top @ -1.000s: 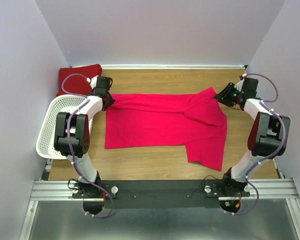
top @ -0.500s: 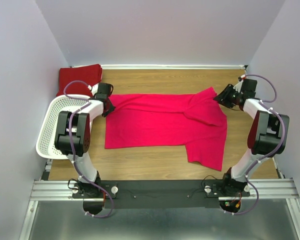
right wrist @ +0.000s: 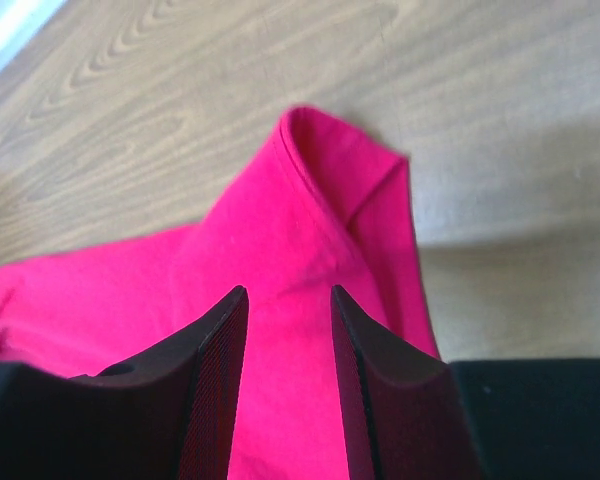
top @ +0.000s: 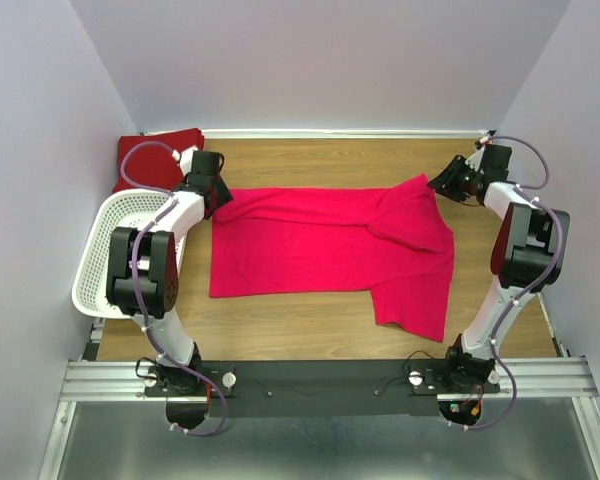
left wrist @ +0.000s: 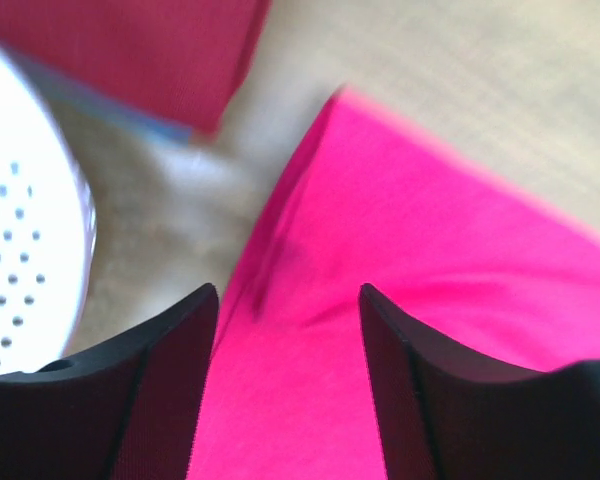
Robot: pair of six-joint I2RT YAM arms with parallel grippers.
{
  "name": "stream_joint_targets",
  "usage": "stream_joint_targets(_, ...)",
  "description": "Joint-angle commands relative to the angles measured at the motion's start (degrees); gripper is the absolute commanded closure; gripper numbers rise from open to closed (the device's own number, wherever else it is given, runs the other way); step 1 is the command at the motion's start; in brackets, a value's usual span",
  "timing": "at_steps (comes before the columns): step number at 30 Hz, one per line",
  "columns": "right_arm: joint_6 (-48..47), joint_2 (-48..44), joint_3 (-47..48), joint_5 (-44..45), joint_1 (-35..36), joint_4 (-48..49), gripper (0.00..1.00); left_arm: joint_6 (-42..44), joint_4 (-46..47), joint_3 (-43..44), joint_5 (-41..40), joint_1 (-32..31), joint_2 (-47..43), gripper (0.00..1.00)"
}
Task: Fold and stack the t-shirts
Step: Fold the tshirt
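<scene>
Spread flat across the middle of the table [top: 310, 325], the crimson-pink t-shirt [top: 320, 245] lies with its far side folded over, one sleeve reaching toward the lower right of the overhead frame. The left pincer [left wrist: 285, 300], nearly closed on the shirt's upper-left corner a second ago, now stands apart above it with nothing in its jaws. The right pincer [right wrist: 287, 298], also apart and empty, has lowered toward the upper right, right at the raised sleeve tip. The cloth itself has not shifted. With both corners let go, the spreading step looks finished and the first fold is already made. A darker red t-shirt [top: 158, 155] sits folded in the upper-left corner, behind the white basket [top: 105, 265].
</scene>
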Motion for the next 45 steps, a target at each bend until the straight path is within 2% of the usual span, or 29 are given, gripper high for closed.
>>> stream_joint_targets(1,0.79,4.39,4.18,-2.08,-0.01,0.36,0.53,3.64,1.09,6.55,-3.31,-1.47,0.65,0.36)
stream_joint_targets(6,0.97,8.71,8.66,-3.75,-0.01,0.53,0.53,5.83,1.35,13.24,-1.99,-1.48,8.45,0.45)
stream_joint_targets(18,2.02,17.41,17.19,-10.96,-0.01,0.7,0.53,8.13,0.13,21.5,0.83,-1.39,21.38,0.51)
stream_joint_targets(24,2.55,19.17,18.16,-13.77,-0.01,0.88,0.53,7.69,-0.4,21.86,1.7,-0.77,23.15,0.51)
stream_joint_targets(29,4.12,19.96,18.34,-12.55,-0.01,1.23,0.55,7.25,-0.66,21.86,1.88,-0.33,23.51,0.52)
stream_joint_targets(32,4.75,19.0,16.07,-8.61,-0.19,1.5,0.65,6.55,-1.54,22.12,2.58,0.1,23.68,0.52)
stream_joint_targets(33,4.83,17.17,15.1,-7.2,-0.28,1.76,0.75,6.37,-1.63,21.77,2.76,0.37,23.59,0.52)
stream_joint_targets(34,5.01,16.28,12.91,-4.14,-0.45,2.11,0.79,6.37,-1.55,21.59,3.37,0.54,23.42,0.52)
stream_joint_targets(39,4.83,10.83,7.54,3.53,-1.33,3.25,0.92,6.37,-1.1,20.8,4.87,1.42,23.07,0.52)
stream_joint_targets(45,4.83,8.8,5.42,6.96,-2.3,4.31,0.94,6.1,-1.63,20.71,5.83,2.3,23.07,0.53)
